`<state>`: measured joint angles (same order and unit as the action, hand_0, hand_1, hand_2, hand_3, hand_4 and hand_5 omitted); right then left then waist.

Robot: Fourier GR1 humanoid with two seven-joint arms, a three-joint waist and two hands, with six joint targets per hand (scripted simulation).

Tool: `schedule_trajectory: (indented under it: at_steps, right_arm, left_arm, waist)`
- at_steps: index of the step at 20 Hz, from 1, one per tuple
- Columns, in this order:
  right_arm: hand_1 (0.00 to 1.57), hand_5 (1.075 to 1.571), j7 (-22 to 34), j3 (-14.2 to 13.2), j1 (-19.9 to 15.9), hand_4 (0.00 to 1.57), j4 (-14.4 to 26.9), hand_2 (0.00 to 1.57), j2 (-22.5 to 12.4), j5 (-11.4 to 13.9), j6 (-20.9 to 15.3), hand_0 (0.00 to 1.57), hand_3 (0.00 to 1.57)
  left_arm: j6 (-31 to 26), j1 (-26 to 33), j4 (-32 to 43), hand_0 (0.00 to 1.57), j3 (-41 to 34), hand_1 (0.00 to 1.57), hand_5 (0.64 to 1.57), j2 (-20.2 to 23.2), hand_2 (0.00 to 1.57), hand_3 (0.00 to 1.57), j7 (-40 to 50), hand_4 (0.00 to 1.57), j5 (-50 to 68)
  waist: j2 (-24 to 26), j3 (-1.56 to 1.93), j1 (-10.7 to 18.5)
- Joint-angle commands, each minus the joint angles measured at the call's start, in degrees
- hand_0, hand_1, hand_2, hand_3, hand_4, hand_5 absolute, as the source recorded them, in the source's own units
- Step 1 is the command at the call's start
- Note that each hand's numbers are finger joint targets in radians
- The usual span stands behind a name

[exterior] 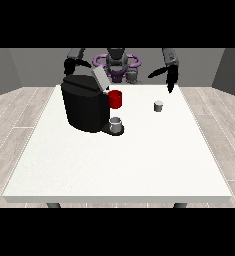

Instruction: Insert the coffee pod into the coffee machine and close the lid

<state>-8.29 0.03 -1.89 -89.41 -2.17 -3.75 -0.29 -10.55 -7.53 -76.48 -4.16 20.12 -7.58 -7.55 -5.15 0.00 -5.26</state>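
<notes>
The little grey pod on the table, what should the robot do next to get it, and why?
Probably lower the hand at the view's right onto the coffee pod. The pod stands alone on the table, just in front of that hand, and nothing holds it. The coffee machine has its lid up, ready for it.

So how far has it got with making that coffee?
Barely begun, it seems. Nothing looks done: the coffee pod sits alone on the white table, apart from the coffee machine, whose lid stands raised. The hand at the view's right hangs above and behind the pod, fingers pointing down, holding nothing. Left to do: pick up the pod, put it in the machine, shut the lid.
</notes>
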Motion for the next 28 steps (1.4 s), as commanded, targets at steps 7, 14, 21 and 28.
schedule_trajectory:
  at_steps: [7,14,21,28]
  right_arm:
    - [0.0,1.571,-2.0,-0.4,-5.4,0.41,0.7,0.0,0.4,1.1,-1.1,0.0,0.0]
    - [0.0,1.571,0.4,0.8,-7.9,0.51,1.0,0.0,-0.6,2.3,-0.3,0.0,0.0]
    - [0.0,1.571,0.3,-0.8,-8.8,0.42,3.2,0.0,0.3,2.2,-2.3,0.0,0.0]
    - [0.0,1.571,-7.6,-0.9,-7.8,0.32,11.6,0.0,1.1,4.2,-2.4,0.0,0.0]
  left_arm:
    - [5.0,-9.0,14.5,0.0,-0.3,0.0,1.571,6.3,0.0,0.0,-4.5,0.0,-12.1]
    - [5.0,-16.7,25.6,0.0,-0.8,0.0,1.571,8.7,0.0,0.0,-3.3,0.0,-15.9]
    - [4.1,-19.6,34.0,0.0,1.7,0.0,1.571,8.3,0.0,0.0,-6.8,0.0,-20.4]
    - [1.7,-22.5,35.9,0.0,2.0,0.0,1.571,6.4,0.37,0.0,-4.1,0.0,-21.2]
  waist:
    - [-8.8,-0.03,-4.0]
    - [-12.9,-0.04,-6.7]
    - [-12.3,-0.02,-5.0]
    - [-11.8,0.0,-3.4]
